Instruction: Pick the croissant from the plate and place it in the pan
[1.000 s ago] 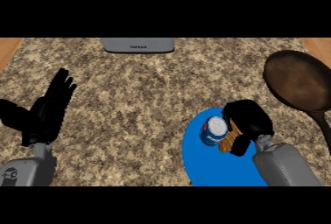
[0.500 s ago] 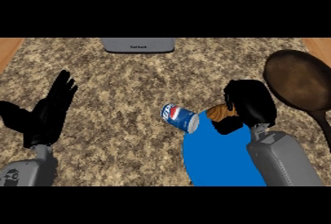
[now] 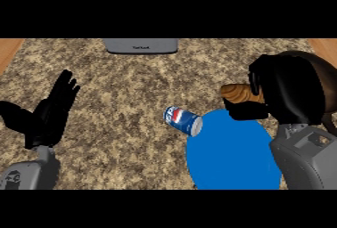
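Speckled granite counter [image 3: 132, 75] fills the view. Below the right hand [image 3: 286, 95] lies a blue plate [image 3: 230, 156]; behind that hand is a dark pan [image 3: 324, 80]. The left hand [image 3: 49, 111] rests with fingers spread. The right hand's fingers clasp the croissant [image 3: 237, 91]. A tipped soda can [image 3: 183, 120] lies left of it.

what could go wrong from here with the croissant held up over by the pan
1. Only one end of the croissant shows past the right hand, whose fingers curl round it; it might slip before release.
2. The hand hides most of the pan, so the release could land off the mark.
3. The can lies tipped at the blue plate rim and may roll.
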### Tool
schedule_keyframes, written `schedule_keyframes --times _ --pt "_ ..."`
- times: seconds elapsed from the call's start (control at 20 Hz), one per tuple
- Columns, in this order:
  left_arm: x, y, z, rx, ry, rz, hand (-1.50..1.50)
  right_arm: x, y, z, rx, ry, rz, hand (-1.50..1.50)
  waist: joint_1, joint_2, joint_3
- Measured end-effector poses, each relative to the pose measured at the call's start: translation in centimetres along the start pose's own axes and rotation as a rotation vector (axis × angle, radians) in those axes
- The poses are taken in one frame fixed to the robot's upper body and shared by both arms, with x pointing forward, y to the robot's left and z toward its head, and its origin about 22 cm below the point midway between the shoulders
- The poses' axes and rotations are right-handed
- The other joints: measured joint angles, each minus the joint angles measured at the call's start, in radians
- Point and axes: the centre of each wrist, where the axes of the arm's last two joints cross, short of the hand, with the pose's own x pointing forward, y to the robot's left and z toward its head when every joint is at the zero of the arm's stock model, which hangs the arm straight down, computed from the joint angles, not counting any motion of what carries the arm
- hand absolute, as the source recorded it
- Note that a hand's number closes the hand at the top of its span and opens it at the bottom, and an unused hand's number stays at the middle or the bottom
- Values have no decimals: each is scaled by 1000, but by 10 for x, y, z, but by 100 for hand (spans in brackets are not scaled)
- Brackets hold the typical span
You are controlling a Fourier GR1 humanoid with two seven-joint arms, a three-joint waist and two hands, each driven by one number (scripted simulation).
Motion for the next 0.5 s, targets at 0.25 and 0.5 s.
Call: schedule_keyframes --times 0.25,0.5 --pt "-4 3 -3 4 0 -3 0 -29 -19 -25 -50 76 -46 150 3 2 0" --pt "-1 3 1 -4 -1 0 0 -77 -24 -48 -95 158 -82 150 6 3 0"
